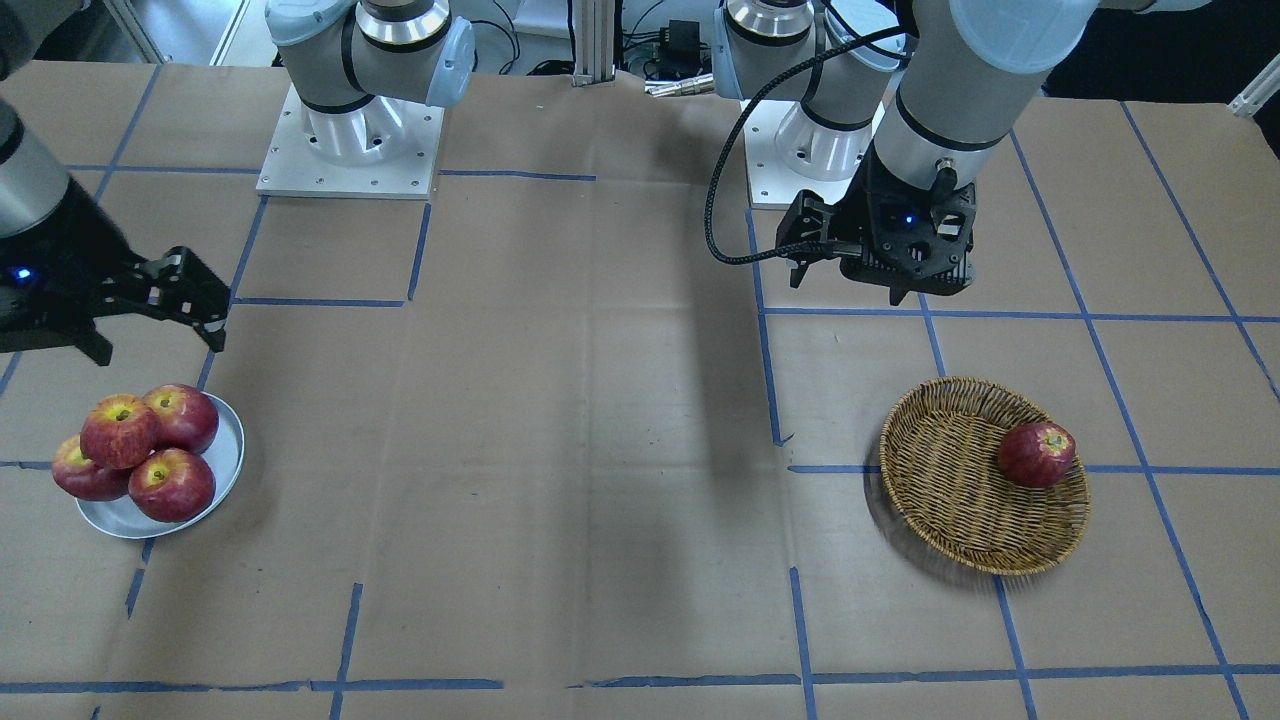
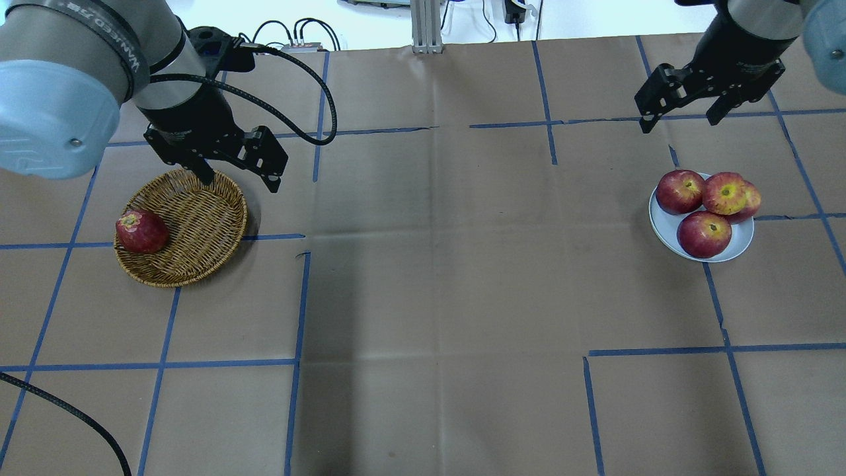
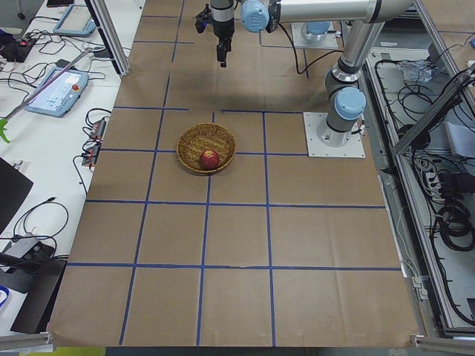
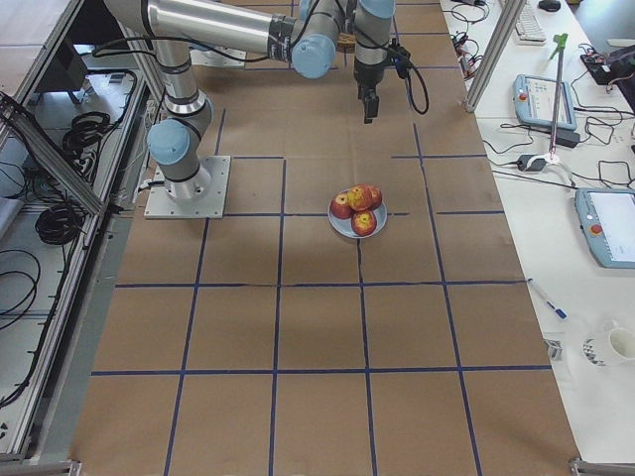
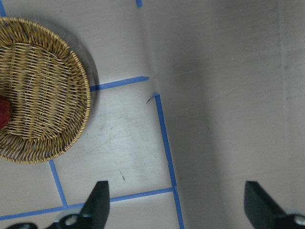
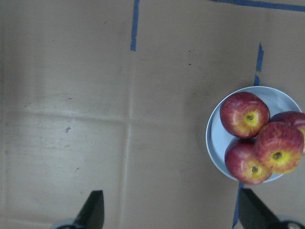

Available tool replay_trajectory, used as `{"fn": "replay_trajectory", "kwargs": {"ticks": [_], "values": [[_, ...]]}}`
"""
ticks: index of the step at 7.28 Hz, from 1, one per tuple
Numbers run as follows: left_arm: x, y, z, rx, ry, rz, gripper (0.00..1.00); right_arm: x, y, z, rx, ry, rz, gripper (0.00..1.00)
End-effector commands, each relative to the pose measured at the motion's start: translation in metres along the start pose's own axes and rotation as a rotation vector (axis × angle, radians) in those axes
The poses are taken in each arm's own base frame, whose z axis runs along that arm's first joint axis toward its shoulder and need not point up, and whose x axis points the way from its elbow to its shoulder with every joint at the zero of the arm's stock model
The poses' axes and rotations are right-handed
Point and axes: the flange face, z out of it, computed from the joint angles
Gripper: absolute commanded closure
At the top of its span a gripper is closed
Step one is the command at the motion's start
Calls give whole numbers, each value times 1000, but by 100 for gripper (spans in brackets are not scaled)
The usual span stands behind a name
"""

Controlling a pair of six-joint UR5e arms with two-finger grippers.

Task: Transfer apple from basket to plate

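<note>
Apple [image 2: 141, 231] lies in the wicker basket [image 2: 198, 218], leftward of the released left end effector [image 2: 242, 182]; reaching and grasping seems next.

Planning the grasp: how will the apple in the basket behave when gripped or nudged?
Round, so a nudge would probably roll the apple down the sloped weave of the basket. It looks firm and solid, likely keeping its shape in a grip. Its smooth skin might slip.
</note>
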Motion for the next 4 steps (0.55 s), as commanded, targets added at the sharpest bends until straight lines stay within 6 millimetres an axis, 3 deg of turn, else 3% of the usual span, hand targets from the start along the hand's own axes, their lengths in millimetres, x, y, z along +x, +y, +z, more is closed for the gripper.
{"fn": "replay_trajectory", "kwargs": {"ticks": [1, 2, 4], "values": [[-2, 9, -13, 21, -5, -10, 1, -70, 30, -14, -50, 31, 60, 0], [-3, 6, 0, 1, 3, -15, 1, -80, 33, -15, -53, 30, 62, 0], [-1, 14, -24, 42, -12, -16, 1, -81, 34, -10, -73, 31, 60, 0]]}}
